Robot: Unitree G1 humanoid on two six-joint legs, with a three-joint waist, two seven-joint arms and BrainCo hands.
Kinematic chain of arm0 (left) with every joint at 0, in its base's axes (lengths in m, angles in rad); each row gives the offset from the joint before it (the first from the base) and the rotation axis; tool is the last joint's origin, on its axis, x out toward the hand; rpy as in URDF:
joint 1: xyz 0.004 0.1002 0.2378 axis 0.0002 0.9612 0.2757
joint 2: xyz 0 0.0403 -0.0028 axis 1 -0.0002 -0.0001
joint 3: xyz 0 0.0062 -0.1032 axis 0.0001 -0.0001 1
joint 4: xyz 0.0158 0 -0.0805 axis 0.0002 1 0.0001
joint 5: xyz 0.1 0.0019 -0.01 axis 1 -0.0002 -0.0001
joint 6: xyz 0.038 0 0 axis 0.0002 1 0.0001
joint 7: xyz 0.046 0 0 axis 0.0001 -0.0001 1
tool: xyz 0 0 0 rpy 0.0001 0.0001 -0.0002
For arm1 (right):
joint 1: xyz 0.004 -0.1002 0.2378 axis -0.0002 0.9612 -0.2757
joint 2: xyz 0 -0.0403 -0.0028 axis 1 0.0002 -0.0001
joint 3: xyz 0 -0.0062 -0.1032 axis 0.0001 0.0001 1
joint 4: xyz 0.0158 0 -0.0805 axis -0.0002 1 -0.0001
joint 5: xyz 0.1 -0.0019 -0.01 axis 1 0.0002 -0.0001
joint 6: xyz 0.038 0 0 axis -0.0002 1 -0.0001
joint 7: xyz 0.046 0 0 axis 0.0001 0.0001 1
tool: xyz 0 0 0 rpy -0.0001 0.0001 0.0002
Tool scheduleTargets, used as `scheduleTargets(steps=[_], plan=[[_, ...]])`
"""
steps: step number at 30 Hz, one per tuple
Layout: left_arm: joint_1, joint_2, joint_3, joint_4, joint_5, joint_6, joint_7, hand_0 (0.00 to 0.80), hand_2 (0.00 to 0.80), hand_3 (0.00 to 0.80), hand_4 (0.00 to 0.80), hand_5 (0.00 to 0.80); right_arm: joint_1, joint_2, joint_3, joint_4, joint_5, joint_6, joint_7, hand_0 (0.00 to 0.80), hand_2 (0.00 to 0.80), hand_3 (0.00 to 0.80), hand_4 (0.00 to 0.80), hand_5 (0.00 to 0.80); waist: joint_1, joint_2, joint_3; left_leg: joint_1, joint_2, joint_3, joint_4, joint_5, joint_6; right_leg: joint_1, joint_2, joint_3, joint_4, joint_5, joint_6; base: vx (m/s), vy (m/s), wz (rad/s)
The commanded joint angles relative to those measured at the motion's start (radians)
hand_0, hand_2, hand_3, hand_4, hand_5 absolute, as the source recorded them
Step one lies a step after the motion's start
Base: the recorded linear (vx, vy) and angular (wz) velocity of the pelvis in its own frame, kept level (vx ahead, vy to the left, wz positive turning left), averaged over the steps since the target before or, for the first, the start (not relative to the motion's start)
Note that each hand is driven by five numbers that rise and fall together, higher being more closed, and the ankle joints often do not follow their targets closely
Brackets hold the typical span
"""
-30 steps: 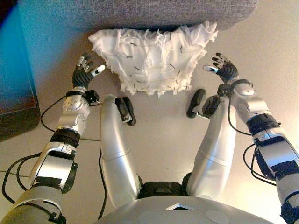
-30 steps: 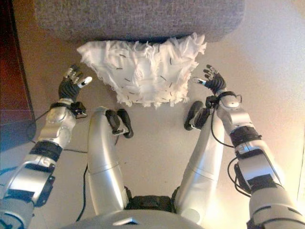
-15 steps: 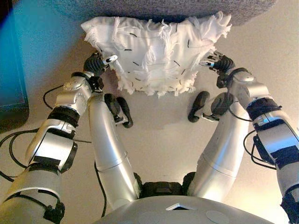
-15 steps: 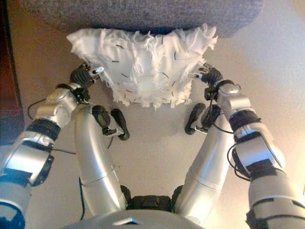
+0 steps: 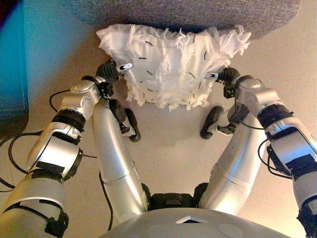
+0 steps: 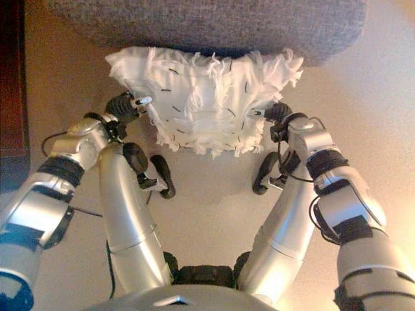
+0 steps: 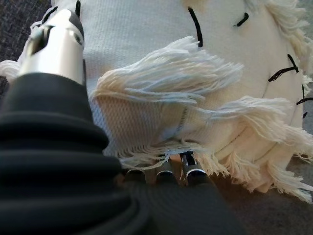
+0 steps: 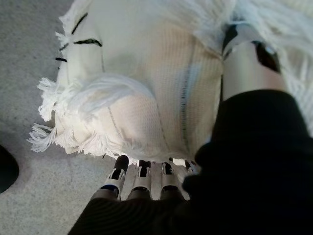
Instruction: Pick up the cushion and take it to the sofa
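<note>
The white fringed cushion (image 5: 168, 64) with black stitches lies on the floor against the front of the grey sofa (image 5: 188, 12). My left hand (image 5: 110, 71) is at its left edge and my right hand (image 5: 229, 77) at its right edge. In the left wrist view the thumb (image 7: 56, 44) lies on top of the cushion (image 7: 161, 44) and the fingers (image 7: 188, 166) reach under its fringe. In the right wrist view the thumb (image 8: 249, 63) presses on the cushion (image 8: 146, 73) with the fingers (image 8: 139, 174) beneath. Both hands are still open.
The sofa spans the far side of the view. A dark piece of furniture (image 6: 10, 84) stands along the left. Beige floor (image 5: 168, 144) lies between me and the cushion and out to the right.
Both hands have moved inward from open positions beside the cushion to its two edges. The view has shifted a little.
</note>
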Motion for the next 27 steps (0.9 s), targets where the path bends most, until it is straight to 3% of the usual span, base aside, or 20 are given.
scheduleTargets(steps=[1, 2, 3, 4, 12, 18, 21, 27], plan=[[0.005, -0.047, -0.048, -0.087, -0.065, 0.008, -0.134, 0.000, 0.000, 0.000, 0.000, 0.000, -0.009, 0.064, 0.052, -0.115, -0.012, 0.005, 0.119, 0.000, 0.000, 0.000, 0.000, 0.000, -0.003, 0.045, -0.008, 0.016, 0.020, -0.012, 0.023, -0.152, 0.024, 0.070, -0.008, 0.116, 0.002, -0.080, -0.016, 0.029, -0.002, 0.08], [0.009, -0.049, -0.055, -0.098, -0.069, 0.010, -0.159, 0.242, 0.242, 0.242, 0.242, 0.242, -0.008, 0.063, 0.060, -0.130, -0.016, 0.002, 0.127, 0.000, 0.000, 0.000, 0.000, 0.000, -0.003, 0.045, -0.008, 0.016, 0.019, -0.014, 0.028, -0.154, 0.022, 0.070, -0.007, 0.117, 0.005, -0.081, -0.016, 0.022, -0.005, 0.04], [0.014, -0.051, -0.066, -0.112, -0.075, 0.007, -0.185, 0.458, 0.458, 0.458, 0.458, 0.458, -0.006, 0.063, 0.069, -0.147, -0.018, -0.005, 0.134, 0.154, 0.154, 0.154, 0.154, 0.154, -0.003, 0.045, -0.008, 0.015, 0.018, -0.017, 0.030, -0.154, 0.021, 0.070, -0.007, 0.118, 0.006, -0.080, -0.016, 0.000, 0.000, 0.00], [0.017, -0.052, -0.075, -0.121, -0.084, 0.003, -0.202, 0.800, 0.800, 0.800, 0.800, 0.800, -0.003, 0.065, 0.074, -0.158, -0.020, -0.013, 0.140, 0.800, 0.800, 0.800, 0.800, 0.800, -0.003, 0.046, -0.008, 0.015, 0.018, -0.019, 0.031, -0.154, 0.020, 0.070, -0.007, 0.119, 0.006, -0.078, -0.015, 0.000, 0.000, 0.00], [0.028, -0.062, -0.122, -0.168, -0.105, -0.021, -0.248, 0.800, 0.800, 0.800, 0.800, 0.800, 0.033, 0.082, 0.083, -0.206, 0.007, -0.029, 0.126, 0.800, 0.800, 0.800, 0.800, 0.800, -0.006, 0.038, -0.008, 0.015, 0.018, -0.037, 0.059, -0.161, 0.014, 0.070, -0.005, 0.142, 0.027, -0.074, -0.015, 0.036, -0.009, 0.03], [0.035, -0.057, -0.120, -0.192, -0.071, -0.053, -0.287, 0.800, 0.800, 0.800, 0.800, 0.800, 0.068, 0.078, 0.048, -0.237, 0.064, -0.055, 0.145, 0.800, 0.800, 0.800, 0.800, 0.800, -0.009, 0.033, -0.008, 0.016, 0.028, -0.047, 0.042, -0.151, 0.013, 0.071, -0.006, 0.135, -0.001, -0.059, -0.012, 0.000, 0.000, 0.00], [0.027, -0.049, -0.125, -0.217, -0.067, -0.104, -0.312, 0.800, 0.800, 0.800, 0.800, 0.800, 0.066, 0.064, 0.035, -0.233, 0.048, -0.092, 0.144, 0.800, 0.800, 0.800, 0.800, 0.800, -0.009, 0.018, -0.008, 0.047, 0.043, -0.008, -0.044, -0.126, 0.009, 0.073, -0.010, 0.124, -0.078, -0.031, -0.009, -0.033, -0.012, -0.02], [0.064, -0.067, -0.083, -0.294, -0.077, -0.200, -0.231, 0.800, 0.800, 0.800, 0.800, 0.800, 0.134, 0.044, -0.026, -0.250, 0.035, -0.224, 0.120, 0.800, 0.800, 0.800, 0.800, 0.800, -0.010, 0.003, -0.044, 0.204, 0.075, 0.074, -0.316, -0.039, 0.003, 0.244, -0.016, 0.014, -0.356, 0.041, 0.003, -0.057, -0.015, -0.12]])
